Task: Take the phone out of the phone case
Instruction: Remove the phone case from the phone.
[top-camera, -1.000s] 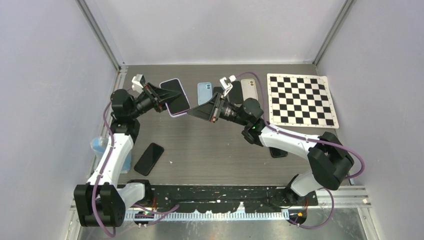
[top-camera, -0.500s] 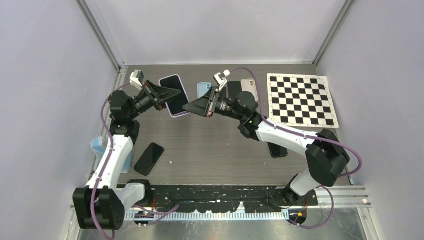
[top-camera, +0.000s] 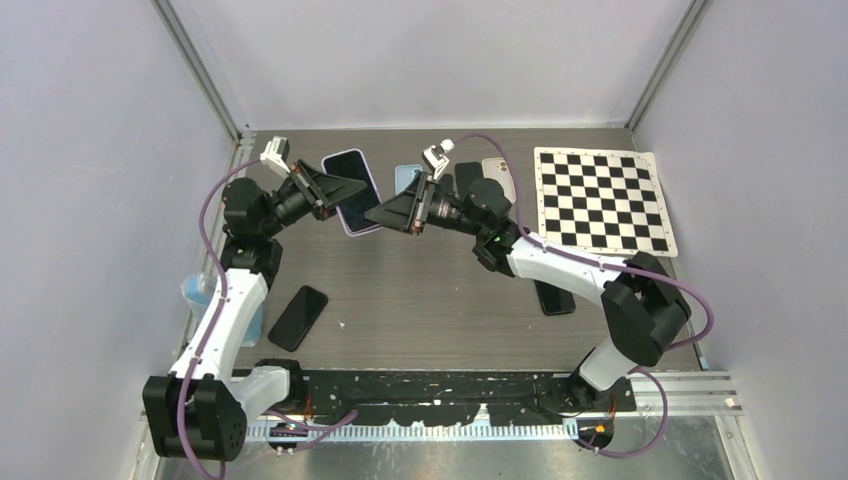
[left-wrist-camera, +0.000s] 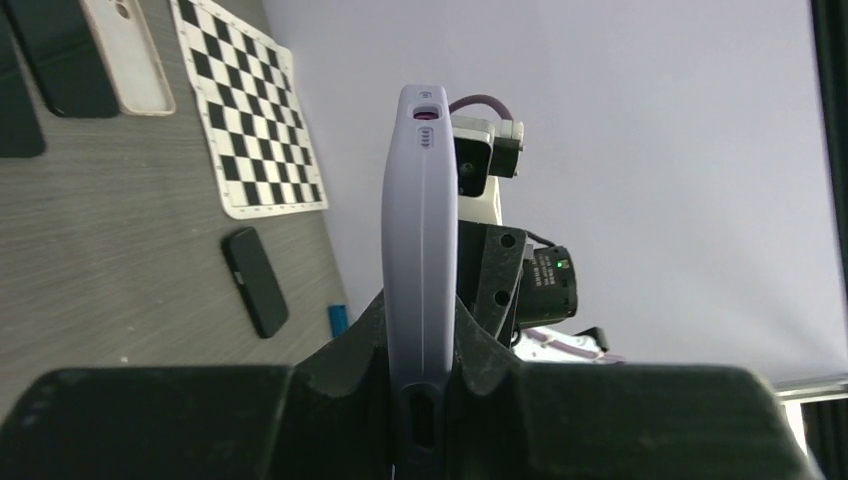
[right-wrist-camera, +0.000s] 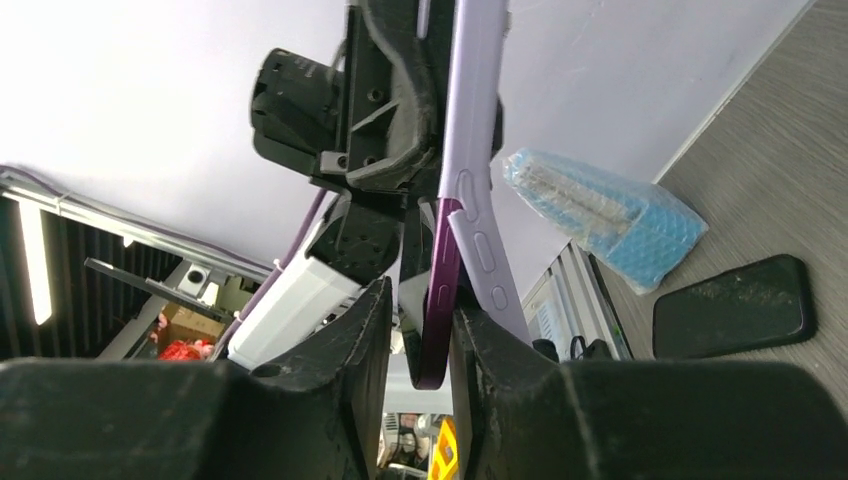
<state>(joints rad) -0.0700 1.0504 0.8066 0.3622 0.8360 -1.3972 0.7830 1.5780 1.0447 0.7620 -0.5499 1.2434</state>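
Phone (right-wrist-camera: 432, 300) peels from lilac case (left-wrist-camera: 418, 260), its screen visible from above.

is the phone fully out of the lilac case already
No: in the right wrist view the purple phone has only its near end peeled away from the lilac case, while the rest still sits inside it.

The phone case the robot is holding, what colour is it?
Light purple, like lilac. The phone case shows best in the left wrist view.
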